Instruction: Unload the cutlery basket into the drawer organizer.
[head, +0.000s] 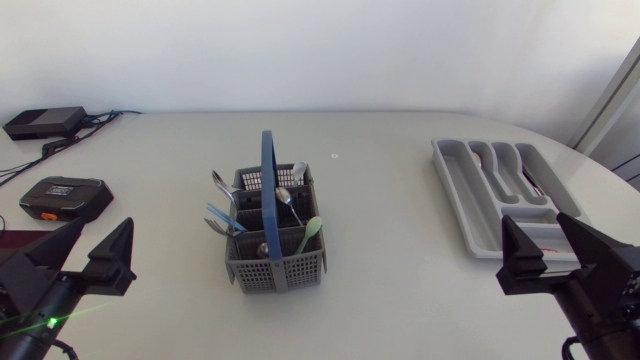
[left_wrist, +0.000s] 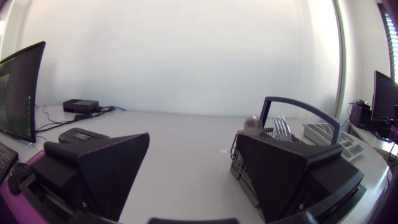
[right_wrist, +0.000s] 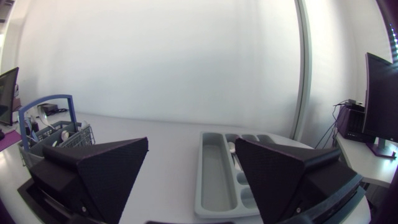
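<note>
A grey cutlery basket (head: 272, 240) with a blue handle (head: 268, 180) stands mid-table, holding spoons, forks and some blue and green plastic pieces. The grey drawer organizer (head: 470, 215) lies at the right with a few pieces of cutlery in its slots. My left gripper (head: 80, 257) rests open at the near left, well away from the basket (left_wrist: 244, 169), which shows partly behind one finger. Near the front right, my right gripper (head: 552, 248) stands open just in front of the organizer (right_wrist: 214, 180), nothing between its fingers. The basket (right_wrist: 46, 134) also appears off to its side.
A black device with an orange mark (head: 66, 197) lies at the left near my left arm. Another black box (head: 45, 122) with cables sits at the far left corner.
</note>
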